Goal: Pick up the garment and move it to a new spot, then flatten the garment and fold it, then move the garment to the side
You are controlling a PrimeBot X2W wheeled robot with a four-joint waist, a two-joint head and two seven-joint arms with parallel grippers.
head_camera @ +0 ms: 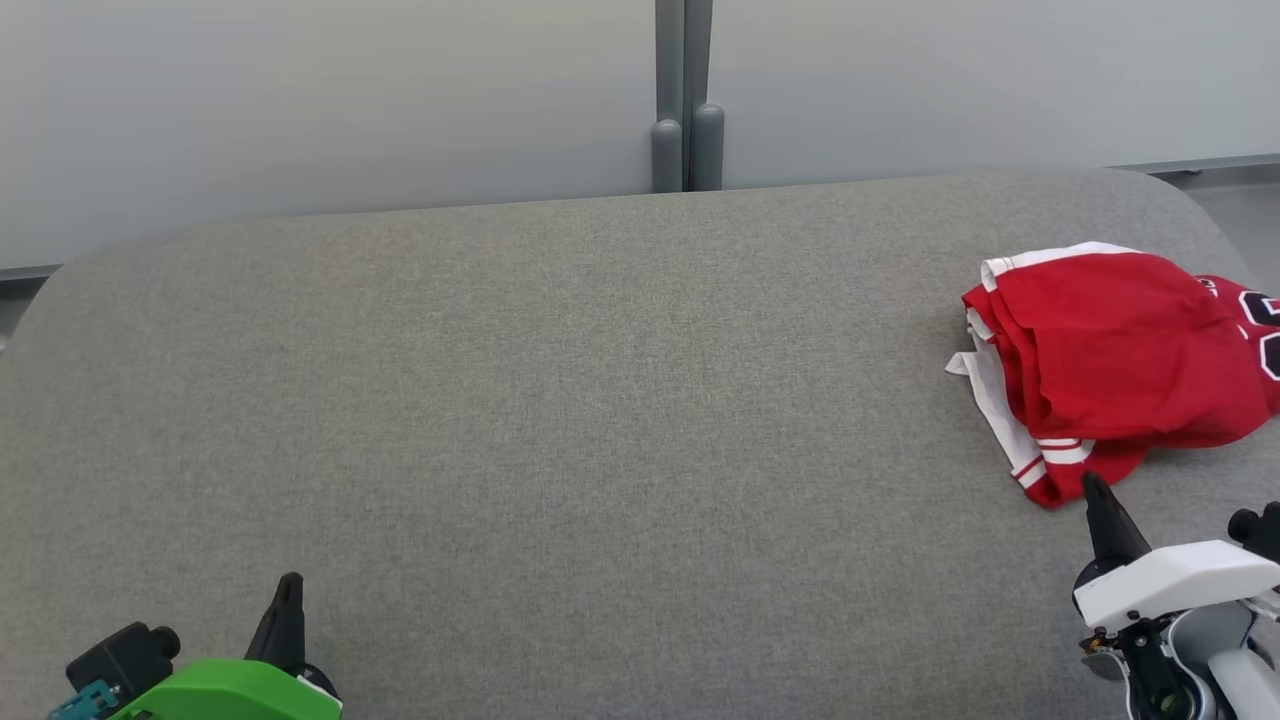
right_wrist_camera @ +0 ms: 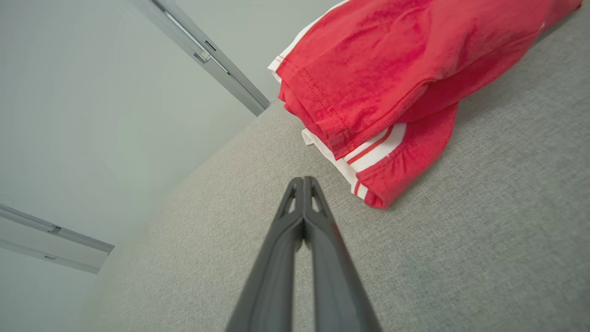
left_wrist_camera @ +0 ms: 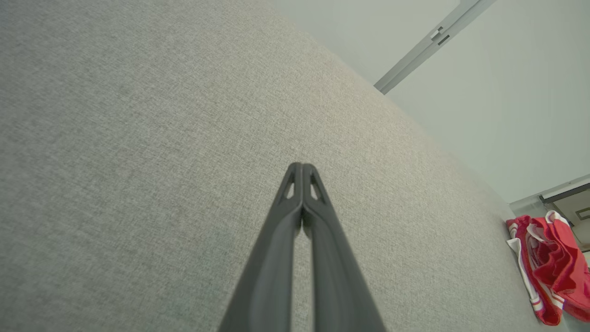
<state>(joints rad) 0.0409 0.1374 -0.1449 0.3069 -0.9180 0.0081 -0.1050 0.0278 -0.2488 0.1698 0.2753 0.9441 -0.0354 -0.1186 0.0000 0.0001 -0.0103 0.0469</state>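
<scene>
Red jersey (head_camera: 1110,350) at 3 o'clock on the bench (head_camera: 560,400). Right gripper (head_camera: 1095,487), jaws closed, should open before pinching the striped hem (right_wrist_camera: 373,159); left gripper (head_camera: 290,585) likewise closed.

Soft, diffuse light makes all three views bright, and the weave of the grey surface (head_camera: 560,400) reads sharp and fine. The red garment (head_camera: 1110,350) casts only a thin, blurred shadow along its near edge. In the wrist views the wall rail (right_wrist_camera: 209,53) slants steeply — wide-angle stretch — and the surface's far rim goes soft.
</scene>
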